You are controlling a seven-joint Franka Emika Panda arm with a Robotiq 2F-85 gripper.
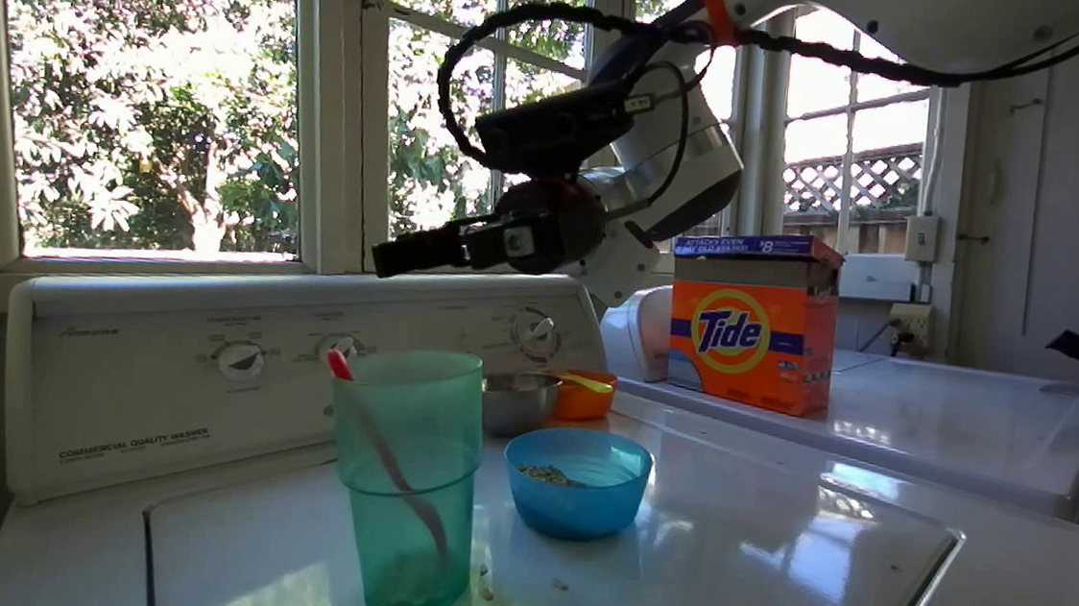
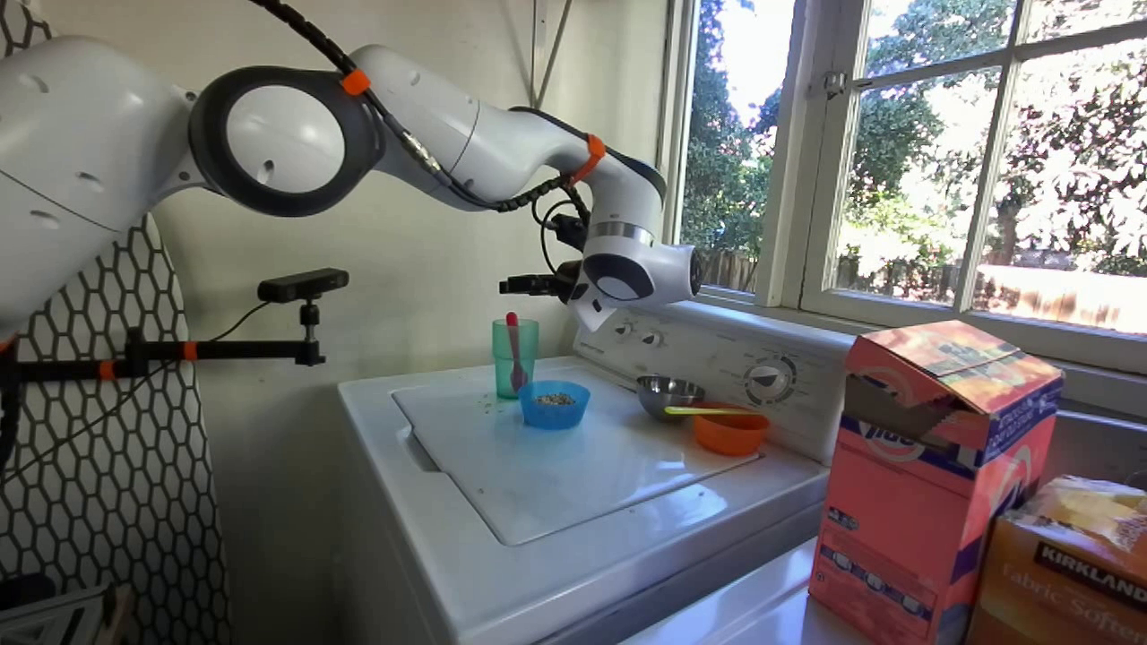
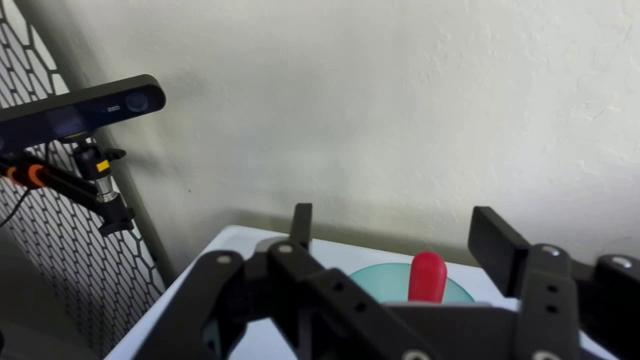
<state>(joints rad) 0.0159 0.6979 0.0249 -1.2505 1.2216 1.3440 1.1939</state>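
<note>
Broadly, going left to right in an exterior view, a white robot arm point(image 2: 506, 154) extends from the left edge, with a small black camera point(image 2: 303, 285) showing below it. On the white washer point(image 2: 547, 488), a see-through green cup point(image 2: 528, 354) stands upright, with a red-handled utensil point(image 2: 512, 319) leaning inside, its end above the rim. The gripper point(image 2: 513, 285) hangs higher than the cup and apart from it; the wrist view shows its fingers point(image 3: 495, 247) spread wide, with the cup's rim and the utensil's red end visible beyond the gap. Just right of the cup sits a blue bowl point(image 2: 554, 418) holding small grain-like bits point(image 2: 555, 399); similar bits lie scattered on the washer near the cup. Farther right, a metal bowl point(image 2: 656, 400) and an orange bowl point(image 2: 730, 436) stand side by side, a yellow utensil point(image 2: 708, 411) lying across the orange one. Behind them rise the washer's control panel point(image 2: 699, 356) and bright windows point(image 2: 923, 206). At the far right are an orange Tide box point(image 2: 896, 528) and, partly cut off, a Kirkland fabric softener box point(image 2: 1057, 587).
</note>
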